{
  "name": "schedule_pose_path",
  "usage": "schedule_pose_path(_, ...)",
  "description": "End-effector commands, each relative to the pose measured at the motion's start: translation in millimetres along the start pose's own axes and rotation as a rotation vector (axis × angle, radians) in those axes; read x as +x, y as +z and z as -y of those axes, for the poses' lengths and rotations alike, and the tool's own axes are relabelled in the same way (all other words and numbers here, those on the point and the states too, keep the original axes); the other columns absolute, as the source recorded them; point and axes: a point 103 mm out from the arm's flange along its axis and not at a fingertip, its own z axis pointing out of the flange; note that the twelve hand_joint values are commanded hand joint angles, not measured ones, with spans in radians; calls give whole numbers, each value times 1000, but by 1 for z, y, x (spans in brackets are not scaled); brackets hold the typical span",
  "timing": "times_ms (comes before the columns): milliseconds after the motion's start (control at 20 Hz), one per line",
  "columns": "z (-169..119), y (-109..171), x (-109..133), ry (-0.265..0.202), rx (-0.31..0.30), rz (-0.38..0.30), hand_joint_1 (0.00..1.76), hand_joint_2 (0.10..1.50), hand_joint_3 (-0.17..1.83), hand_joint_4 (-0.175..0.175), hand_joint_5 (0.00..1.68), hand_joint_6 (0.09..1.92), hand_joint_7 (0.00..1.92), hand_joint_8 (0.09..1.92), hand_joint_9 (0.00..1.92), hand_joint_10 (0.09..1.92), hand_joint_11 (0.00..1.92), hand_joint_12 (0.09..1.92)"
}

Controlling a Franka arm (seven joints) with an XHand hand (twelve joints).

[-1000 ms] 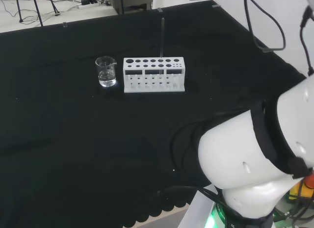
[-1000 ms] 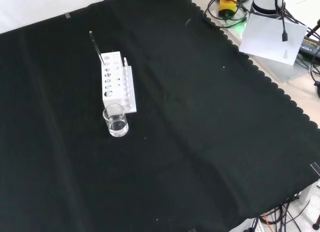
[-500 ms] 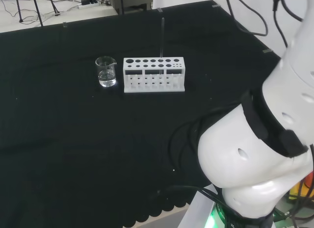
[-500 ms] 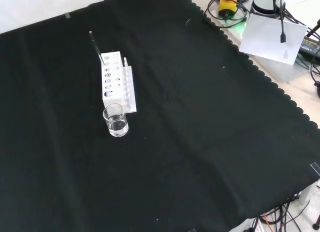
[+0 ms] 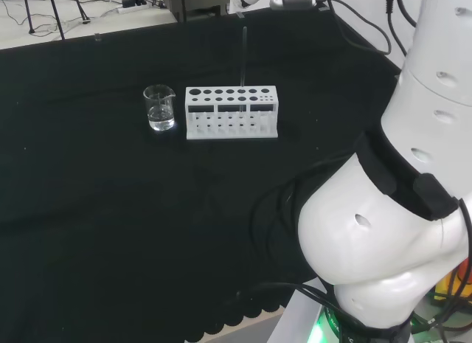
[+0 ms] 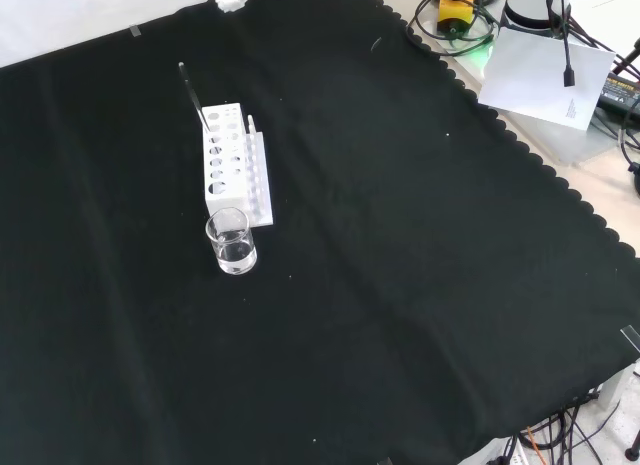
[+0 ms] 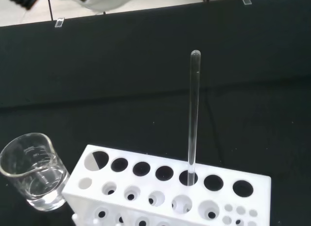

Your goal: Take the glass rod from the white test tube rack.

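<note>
- a black cloth with a scalloped edge [image 6: 520, 150] covers the tabletop.
- pale floor [image 5: 44, 22] lies beyond the far edge in the head view, with thin black stand legs [image 5: 29, 15] and loose cables [image 5: 125, 0].
- a white sheet of paper [image 6: 545, 75] lies off the cloth in the front view.

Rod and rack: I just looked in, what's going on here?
Nothing is being handled yet. The rod stands upright in a hole of the white rack, and a beaker with some clear liquid sits right beside the rack's end. In the wrist view the rod and rack are close ahead. In the front view a small white part shows at the top edge, above the rack. The arm's links stand at the head view's right. The rod is not yet taken.
</note>
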Motion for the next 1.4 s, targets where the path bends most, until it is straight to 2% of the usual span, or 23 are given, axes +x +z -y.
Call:
schedule_pose_path(50, -43, 61, -5, -39, 25, 5, 760, 737, 705, -175, 161, 87, 119, 929, 311, 934, 64, 1432)
schedule_pose_path(650, -57, 100, -8, -45, 52, -1, 731, 785, 666, -175, 224, 87, 249, 957, 464, 908, 184, 1402)
schedule_pose_path(1000, -56, 108, -22, -21, 70, -9, 739, 810, 648, -175, 303, 87, 580, 992, 771, 920, 489, 1351)
schedule_pose_path(1400, -55, 111, -17, -42, 73, 3, 778, 825, 642, -175, 438, 113, 830, 1016, 978, 968, 737, 1309)
